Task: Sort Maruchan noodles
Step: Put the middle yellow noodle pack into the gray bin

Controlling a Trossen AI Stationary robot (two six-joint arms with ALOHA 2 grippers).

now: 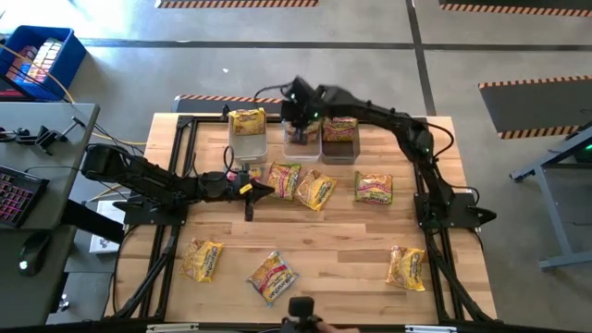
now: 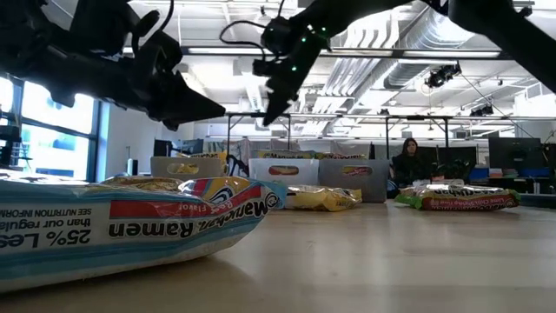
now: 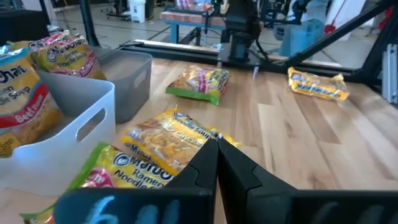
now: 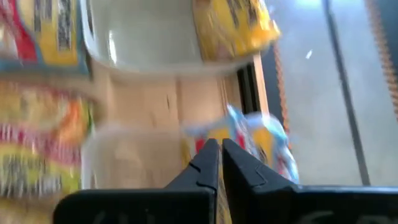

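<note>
Now right pincer [image 1: 300, 123], fingers together and empty, hangs over the middle bin [image 1: 302, 141]; left pincer [image 1: 250, 196] closed, idle among packets [image 1: 314, 190] on table [image 1: 333, 250].

Even, bright ceiling strip lighting falls on the pale wooden table [image 1: 314, 236], casting only faint shadows. Seen level, the blue-and-white crinkly ramen packet [image 2: 113, 228] nearest that table's front edge looms soft-focused. The right wrist view is motion-blurred throughout.
</note>
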